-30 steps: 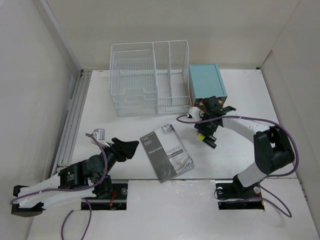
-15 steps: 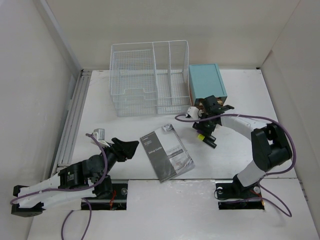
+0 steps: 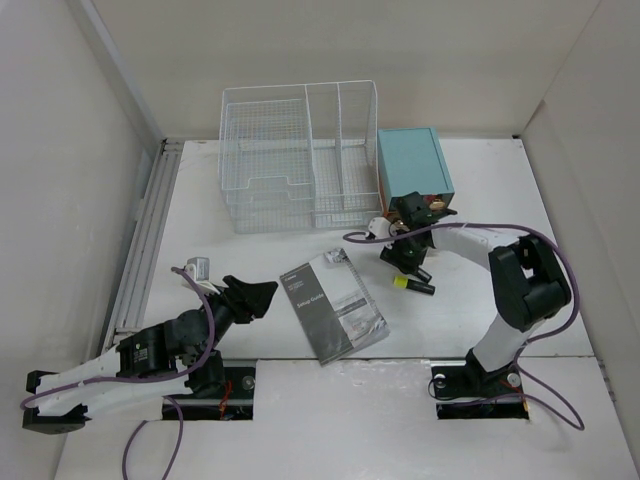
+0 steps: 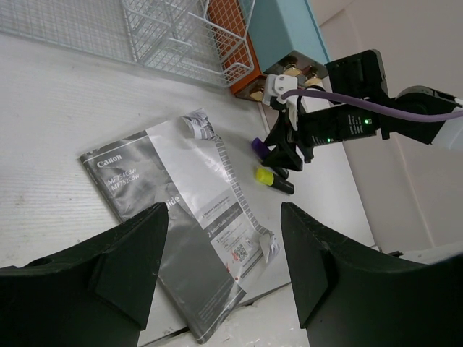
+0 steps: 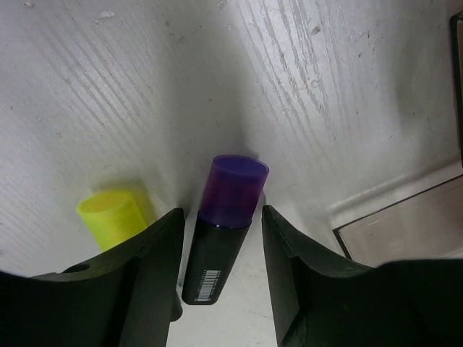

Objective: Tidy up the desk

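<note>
The right hand [image 5: 221, 217] holds its 2 fingers [image 5: 137, 289] apart astride a purple-capped black marker [image 5: 230, 195] on the white table [image 5: 108, 87], a yellow-capped marker [image 5: 112, 217] just outside; the left hand [image 4: 223, 217] gapes empty.

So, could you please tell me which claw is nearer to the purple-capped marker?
Right. The right claw straddles the purple-capped marker; the left claw hangs well away, across the booklet.

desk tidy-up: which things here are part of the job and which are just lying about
Part of the job:
desk
purple-capped marker, between the open fingers of the right hand
yellow-capped marker beside it
Canon booklet
wire rack and teal drawer box, likely where things go

Just there:
left hand, open, holding nothing
metal rail along the desk's left edge
</note>
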Robot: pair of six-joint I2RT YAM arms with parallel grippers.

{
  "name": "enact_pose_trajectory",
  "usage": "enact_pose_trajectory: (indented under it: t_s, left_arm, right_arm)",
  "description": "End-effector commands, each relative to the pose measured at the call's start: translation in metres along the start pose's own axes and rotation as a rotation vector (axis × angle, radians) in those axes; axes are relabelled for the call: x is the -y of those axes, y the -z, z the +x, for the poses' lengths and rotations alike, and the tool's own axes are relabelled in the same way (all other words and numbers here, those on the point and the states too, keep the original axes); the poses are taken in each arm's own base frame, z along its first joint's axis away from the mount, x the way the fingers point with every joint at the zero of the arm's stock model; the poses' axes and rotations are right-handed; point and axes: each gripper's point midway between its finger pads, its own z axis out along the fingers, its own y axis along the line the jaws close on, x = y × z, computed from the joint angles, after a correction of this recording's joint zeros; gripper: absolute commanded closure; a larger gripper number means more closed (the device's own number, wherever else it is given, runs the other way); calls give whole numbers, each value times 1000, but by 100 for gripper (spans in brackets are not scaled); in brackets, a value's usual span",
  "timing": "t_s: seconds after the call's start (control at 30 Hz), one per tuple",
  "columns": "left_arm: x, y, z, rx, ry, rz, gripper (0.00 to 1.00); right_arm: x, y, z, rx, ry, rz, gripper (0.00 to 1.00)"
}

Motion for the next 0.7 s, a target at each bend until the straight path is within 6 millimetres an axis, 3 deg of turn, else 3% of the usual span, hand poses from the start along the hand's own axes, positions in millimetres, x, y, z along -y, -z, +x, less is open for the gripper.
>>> enact_pose_trajectory:
  t_s: [0.0, 0.1, 0.17, 0.2, 0.3, 0.4, 0.43, 0.67]
  left_arm:
    - [6, 1, -5, 15, 19, 27, 40]
    - [6, 2, -7, 19, 26, 32, 40]
    - [6, 2, -7, 19, 26, 32, 40]
    - [6, 2, -7, 19, 26, 32, 40]
    - [6, 2, -7, 19, 26, 32, 40]
    - [6, 2, -7, 19, 26, 32, 40]
    - [6, 2, -7, 19, 26, 32, 40]
    - [7, 2, -5, 12, 26, 38, 40]
  right_arm:
    - [4, -4, -5, -7, 3, 2, 47]
    - [1, -4, -4, -8, 2, -10, 60]
    - [-3, -4, -4, -7, 0, -27, 79]
    - [-2, 2, -9, 16, 3, -19, 83]
    - [-6, 15, -17, 69, 9, -22, 87]
    - [-2, 47, -42, 189, 41, 9, 90]
    - [2, 64, -54, 244, 53, 36, 90]
    - [30, 121, -74, 412, 43, 153, 94]
